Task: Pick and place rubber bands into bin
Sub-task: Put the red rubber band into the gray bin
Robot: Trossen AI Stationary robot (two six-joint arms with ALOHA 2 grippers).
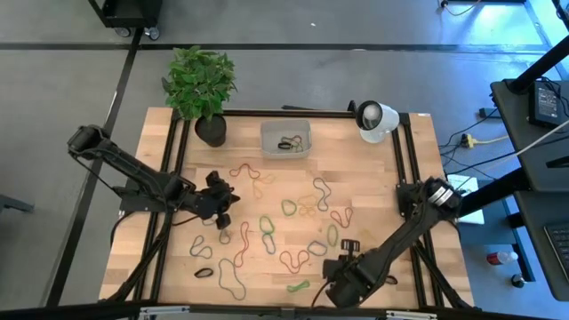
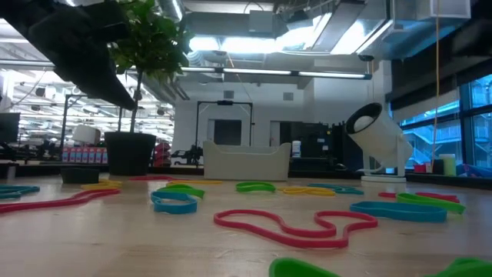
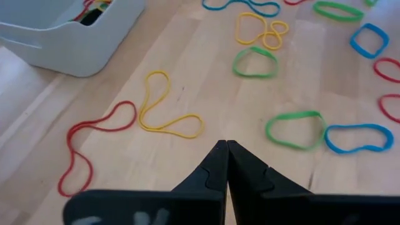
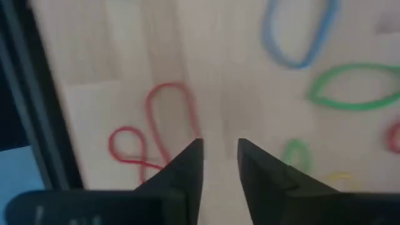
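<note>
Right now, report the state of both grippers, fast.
Left gripper: closed, holding nothing, above the table.
Right gripper: open, empty, over bare wood beside a red rubber band.

The small shallow translucent grey plastic bin (image 1: pixel 285 139) sits at the far middle of the light wooden slatted table (image 1: pixel 373 191). To its left stands the leafy green plant in a black pot (image 1: pixel 204 92); to its right, the round white lamp (image 1: pixel 377 120). A few thin coloured rubber bands (image 1: pixel 288 143) lie inside it; many more lie scattered on the table nearer than the bin.
</note>
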